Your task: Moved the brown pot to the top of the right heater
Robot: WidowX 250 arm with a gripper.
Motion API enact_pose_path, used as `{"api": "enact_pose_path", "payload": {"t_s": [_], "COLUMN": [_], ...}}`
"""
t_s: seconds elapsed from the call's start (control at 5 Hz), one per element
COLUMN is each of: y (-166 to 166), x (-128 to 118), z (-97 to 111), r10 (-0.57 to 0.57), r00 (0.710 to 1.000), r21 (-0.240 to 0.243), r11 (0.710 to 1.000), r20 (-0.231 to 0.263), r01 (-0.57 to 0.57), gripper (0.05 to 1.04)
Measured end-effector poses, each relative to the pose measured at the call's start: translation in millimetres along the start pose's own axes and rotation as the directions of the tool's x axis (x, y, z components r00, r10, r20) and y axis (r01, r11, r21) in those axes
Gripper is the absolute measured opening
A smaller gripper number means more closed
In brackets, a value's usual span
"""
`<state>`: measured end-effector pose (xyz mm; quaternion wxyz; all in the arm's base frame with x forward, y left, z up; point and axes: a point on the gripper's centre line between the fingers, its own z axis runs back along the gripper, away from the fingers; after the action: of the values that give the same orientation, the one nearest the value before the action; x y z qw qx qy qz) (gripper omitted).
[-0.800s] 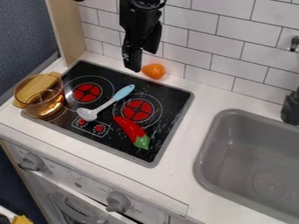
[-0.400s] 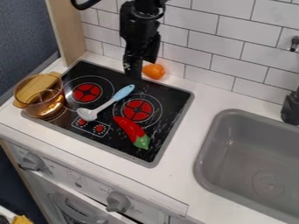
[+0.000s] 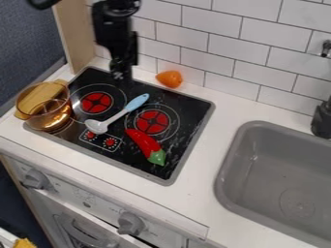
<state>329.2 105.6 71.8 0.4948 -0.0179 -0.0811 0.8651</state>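
Observation:
The gripper [image 3: 122,76] hangs over the back of the black stovetop, behind and to the right of the left heater [image 3: 96,102]; whether it is open or shut cannot be made out. At the stove's left edge stands the brown transparent pot [image 3: 44,107], upright, with amber handles, partly over the hob's rim. It is well to the left of the gripper and apart from it. The right heater [image 3: 152,122] is a red disc, with a red pepper toy [image 3: 146,146] lying at its front edge.
A spoon with a blue handle [image 3: 136,102] lies slantwise between the two heaters. An orange toy [image 3: 169,79] rests by the tiled wall behind the stove. The grey sink [image 3: 259,179] is at the right, with a black faucet [image 3: 321,118] beside it. A wooden post [image 3: 72,34] rises at the back left.
The gripper has moved left along the back of the stove, away from the orange toy. The pot, spoon and pepper have not moved.

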Motion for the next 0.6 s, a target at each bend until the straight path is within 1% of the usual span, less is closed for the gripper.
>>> {"api": "enact_pose_path", "payload": {"t_s": [0.2,0.4,0.6], "y": [11,21,16], "x": [19,37,51], "z": [5,-5,-11], "r10": [0.236,0.471,0.575], "r00": [0.972,0.882,0.815], "r21": [-0.028,-0.033,-0.066], "r11": [0.971,0.882,0.818], "r20": [0.015,0.022,0.077], "r01": [-0.236,-0.471,-0.571], "gripper": [1.0,1.0,1.0]}}
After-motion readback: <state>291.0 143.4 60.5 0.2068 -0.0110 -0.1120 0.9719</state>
